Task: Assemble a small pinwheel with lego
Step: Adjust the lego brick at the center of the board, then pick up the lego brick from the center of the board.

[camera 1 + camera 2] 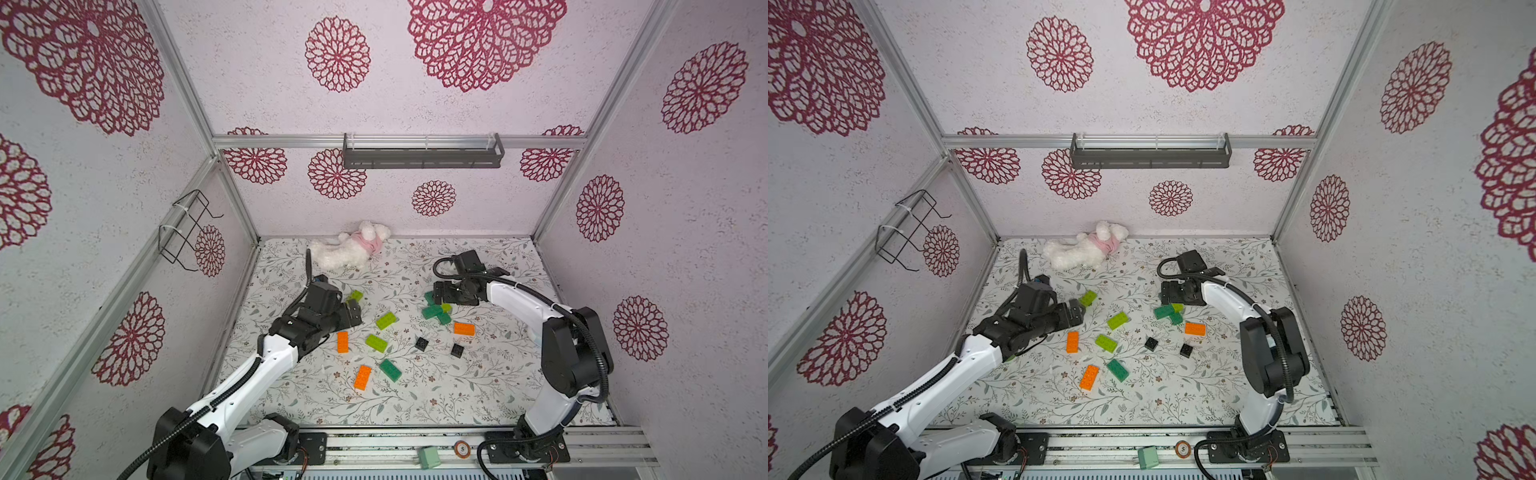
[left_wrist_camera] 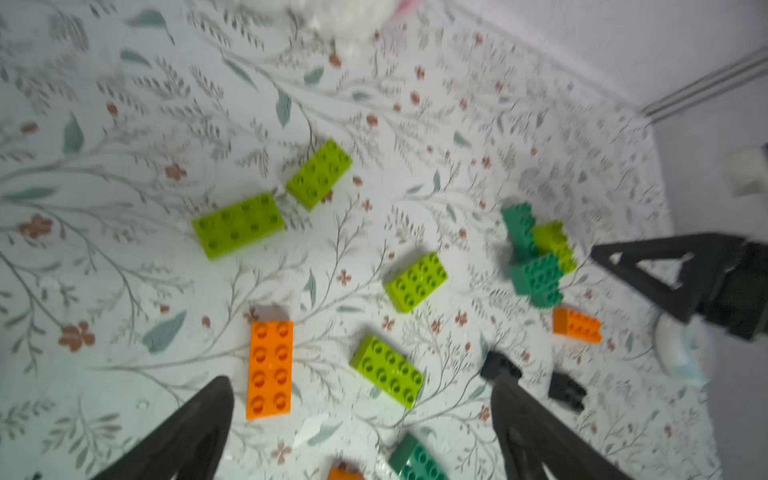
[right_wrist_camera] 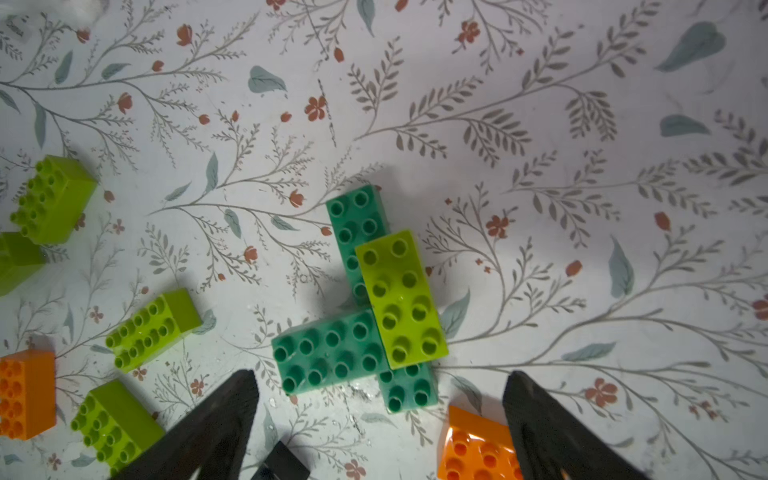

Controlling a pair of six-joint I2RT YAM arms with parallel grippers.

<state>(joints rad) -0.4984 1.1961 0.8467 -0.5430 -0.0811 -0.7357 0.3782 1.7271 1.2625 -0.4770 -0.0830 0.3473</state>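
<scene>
A joined cluster of lego (image 1: 435, 311) (image 1: 1168, 312) lies at the mat's right middle. In the right wrist view it is a lime brick (image 3: 401, 299) pressed across dark green bricks (image 3: 330, 353). My right gripper (image 3: 380, 382) (image 1: 439, 296) hovers open just over the cluster, with nothing between its fingers. Loose lime (image 1: 386, 320), orange (image 1: 343, 342), dark green (image 1: 390, 370) and black (image 1: 421, 343) bricks are scattered over the middle. My left gripper (image 2: 361, 382) (image 1: 354, 313) stands open and empty above the mat, beside an orange brick (image 2: 270, 368).
A white plush toy (image 1: 349, 249) lies at the back of the floral mat (image 1: 478, 395). A wire basket (image 1: 187, 230) hangs on the left wall and a grey shelf (image 1: 422, 156) on the back wall. A small green box (image 1: 429, 457) sits on the front rail.
</scene>
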